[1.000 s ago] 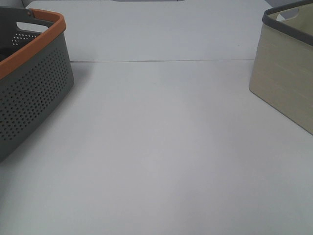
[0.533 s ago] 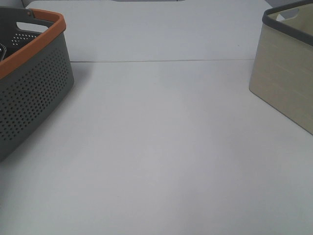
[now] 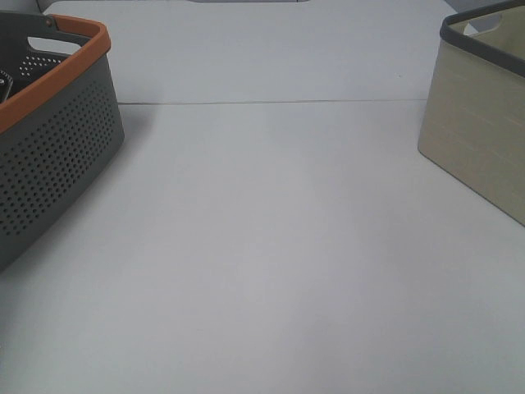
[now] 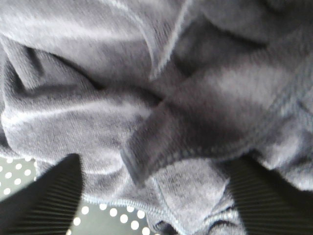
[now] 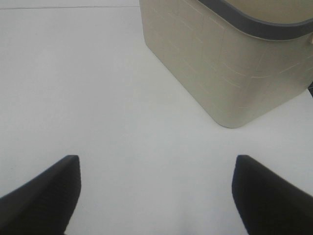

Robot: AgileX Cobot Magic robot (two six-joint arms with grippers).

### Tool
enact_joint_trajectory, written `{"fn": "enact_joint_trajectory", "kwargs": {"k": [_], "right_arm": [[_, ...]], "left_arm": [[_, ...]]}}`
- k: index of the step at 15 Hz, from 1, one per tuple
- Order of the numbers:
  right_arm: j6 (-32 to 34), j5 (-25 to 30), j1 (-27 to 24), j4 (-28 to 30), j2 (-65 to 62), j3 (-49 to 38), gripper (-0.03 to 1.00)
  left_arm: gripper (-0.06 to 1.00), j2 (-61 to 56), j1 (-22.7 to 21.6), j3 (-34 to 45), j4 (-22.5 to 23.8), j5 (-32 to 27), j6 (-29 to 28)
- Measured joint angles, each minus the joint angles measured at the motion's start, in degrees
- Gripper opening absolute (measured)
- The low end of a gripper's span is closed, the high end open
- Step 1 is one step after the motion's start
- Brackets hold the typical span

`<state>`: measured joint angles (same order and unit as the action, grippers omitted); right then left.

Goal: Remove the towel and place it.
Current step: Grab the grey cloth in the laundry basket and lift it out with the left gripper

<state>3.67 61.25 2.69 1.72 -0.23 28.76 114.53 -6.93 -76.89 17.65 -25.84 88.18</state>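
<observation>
The towel (image 4: pixel 161 98), dark navy-purple terry with a stitched hem, lies crumpled and fills the left wrist view, inside the perforated grey basket (image 3: pixel 49 139) with an orange rim. My left gripper (image 4: pixel 156 196) is open, its two black fingers (image 4: pixel 46 200) spread to either side of a towel fold, close above it. In the exterior high view the towel is hidden by the basket wall and no gripper shows. My right gripper (image 5: pixel 156 196) is open and empty above the bare white table (image 5: pixel 98 98).
A beige fabric bin (image 3: pixel 484 123) with a dark grey rim stands at the table's right edge; it also shows in the right wrist view (image 5: pixel 230 63). A seam (image 3: pixel 271 103) crosses the table's far part.
A small dark part has come into view inside the basket at the far left edge. Nothing else has visibly moved.
</observation>
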Motion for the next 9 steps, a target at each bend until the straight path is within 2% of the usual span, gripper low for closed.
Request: {"fn": "enact_joint_trajectory", "kwargs": {"k": [1,5,6,9], "right_arm": [[0.0,0.0,0.0,0.0,0.0,0.0,0.75],[0.0,0.0,0.0,0.0,0.0,0.0,0.75],[0.0,0.0,0.0,0.0,0.0,0.0,0.75],[0.0,0.0,0.0,0.0,0.0,0.0,0.75]], "left_arm": [[0.59,0.3,0.6,0.0,-0.9,0.1,0.0],[0.50,1.4,0.9,0.1,-1.7,0.1,-0.1],[0.45,1.4,0.9,0.1,-1.7,0.1,-0.1],[0.18,1.4,1.5,0.1,-1.7,1.4,-2.6]]}}
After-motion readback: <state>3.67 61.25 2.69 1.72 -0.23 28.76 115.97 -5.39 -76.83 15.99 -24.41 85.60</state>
